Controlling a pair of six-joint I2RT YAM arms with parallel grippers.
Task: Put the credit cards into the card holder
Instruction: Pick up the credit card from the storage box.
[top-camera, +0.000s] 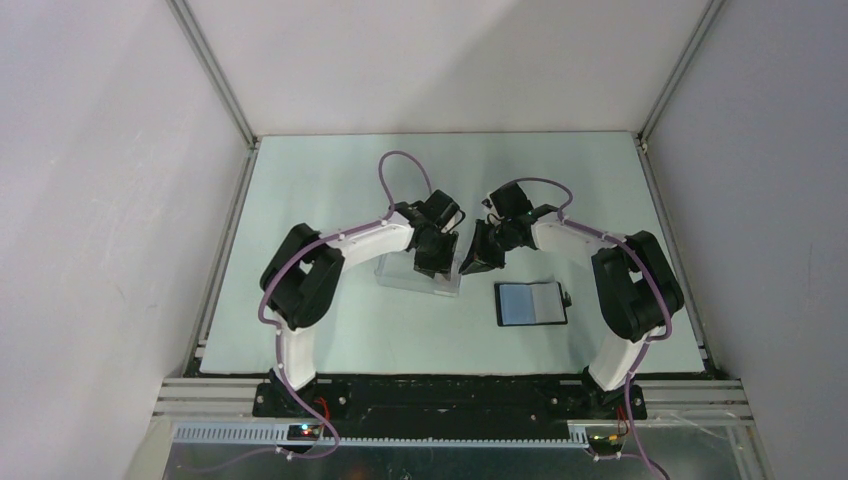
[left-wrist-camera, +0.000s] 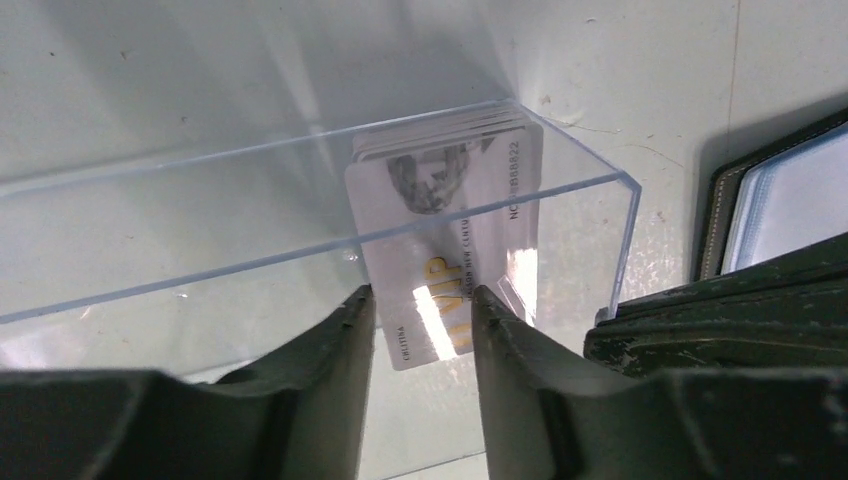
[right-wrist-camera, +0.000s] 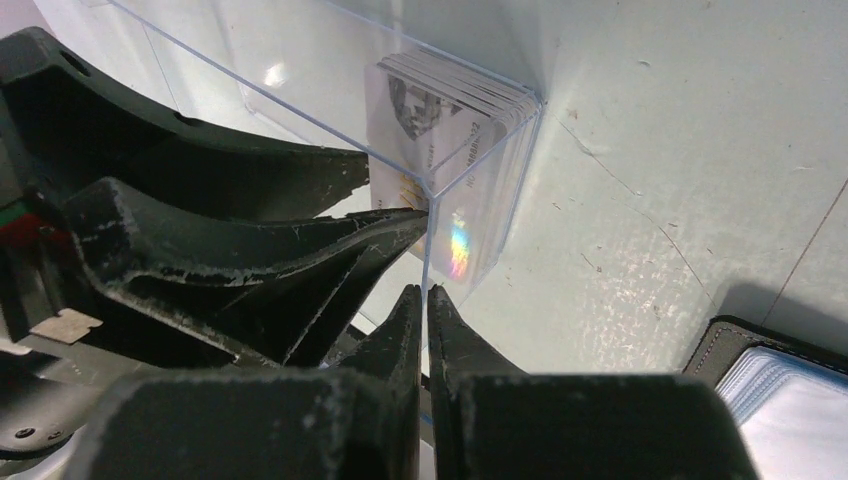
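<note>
The left gripper (left-wrist-camera: 422, 296) stands with its two dark fingers apart, reaching into the clear rectangular plastic box (left-wrist-camera: 250, 152). Through the gap shows the front card (left-wrist-camera: 450, 250), a pale plastic rectangle tilted away from the others. Its lower edge shows between the fingers, but whether they touch it cannot be told. The thin whitish plastic credit cards (left-wrist-camera: 445, 135) stand on edge as a stack against the box's end wall, with little more than their top edges showing behind the front one.

The right gripper (right-wrist-camera: 427, 292) has its jaws together, tips at the upright corner edge of that same end. Whether the thin clear wall is pinched between them cannot be made out.

The small black folding card holder (top-camera: 531, 303) lies open on the pale table (top-camera: 330, 200), grey-blue pockets up, to the right of the box and apart from it.

Only the top view shows the whole holder; both wrist views cut it to a corner. From above, the left gripper covers most of the cards. The left wrist view shows gold letters and a grey picture on the front card, and the right gripper's fingers cut off at the lower right. The right wrist view shows a rainbow patch on a card through the wall.
</note>
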